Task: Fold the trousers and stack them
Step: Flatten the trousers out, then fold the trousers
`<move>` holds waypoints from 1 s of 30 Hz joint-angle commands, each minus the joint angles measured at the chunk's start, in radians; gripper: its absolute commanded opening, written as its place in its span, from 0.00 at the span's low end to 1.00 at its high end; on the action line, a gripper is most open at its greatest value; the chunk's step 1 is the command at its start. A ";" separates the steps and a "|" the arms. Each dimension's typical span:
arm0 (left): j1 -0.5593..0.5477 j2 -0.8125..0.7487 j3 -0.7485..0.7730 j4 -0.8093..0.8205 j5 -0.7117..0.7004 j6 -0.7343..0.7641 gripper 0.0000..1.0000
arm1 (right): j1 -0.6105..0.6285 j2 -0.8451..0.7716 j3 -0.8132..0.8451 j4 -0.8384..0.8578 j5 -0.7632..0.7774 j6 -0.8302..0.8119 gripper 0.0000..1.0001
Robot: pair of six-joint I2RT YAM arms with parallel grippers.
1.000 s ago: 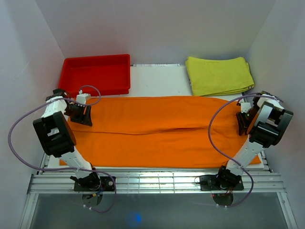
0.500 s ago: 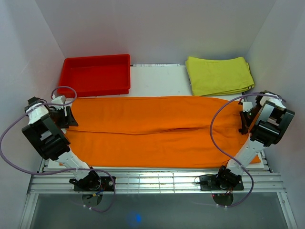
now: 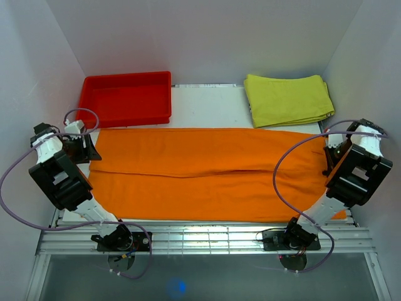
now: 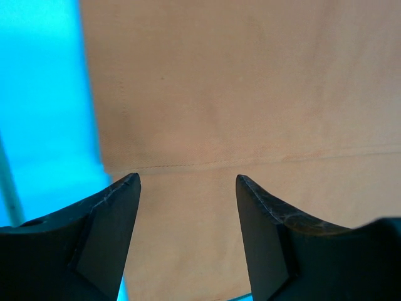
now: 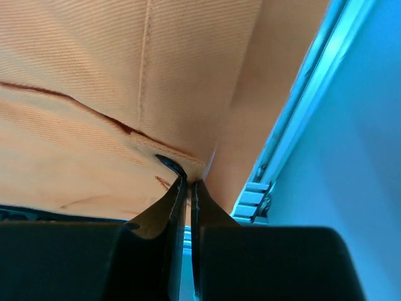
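Top external view: trousers lie flat across the table, legs side by side. My left gripper is open above the left end, a stitched seam showing in the gap. My right gripper is closed at the right end; whether cloth is pinched, I cannot tell. Best: take both layers at each edge, lift level, fold without dragging.

Plain white walls around a white table under even light.
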 commanded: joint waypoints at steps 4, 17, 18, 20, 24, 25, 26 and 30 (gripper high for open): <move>-0.061 -0.012 0.071 0.013 0.056 0.042 0.68 | -0.017 0.101 -0.155 0.118 0.127 -0.002 0.08; -0.159 0.042 -0.129 0.218 -0.154 -0.048 0.61 | 0.036 0.187 -0.031 0.142 0.188 -0.001 0.40; -0.159 0.048 -0.135 0.215 -0.168 -0.048 0.60 | 0.037 0.197 0.015 0.122 0.187 -0.009 0.47; -0.157 0.056 -0.133 0.180 -0.182 -0.016 0.59 | 0.037 0.209 0.067 0.085 0.150 -0.026 0.65; -0.148 -0.001 -0.049 0.019 0.003 0.140 0.65 | 0.043 0.201 0.222 -0.007 -0.008 -0.077 0.70; -0.148 -0.011 0.007 -0.023 0.031 0.165 0.67 | 0.051 0.213 0.307 -0.032 -0.046 -0.102 0.73; -0.148 -0.021 0.040 -0.033 0.054 0.188 0.69 | 0.057 0.223 0.348 -0.044 -0.101 -0.106 0.81; -0.160 0.014 0.193 0.023 0.107 0.118 0.74 | 0.115 0.289 0.494 -0.043 -0.183 -0.103 0.85</move>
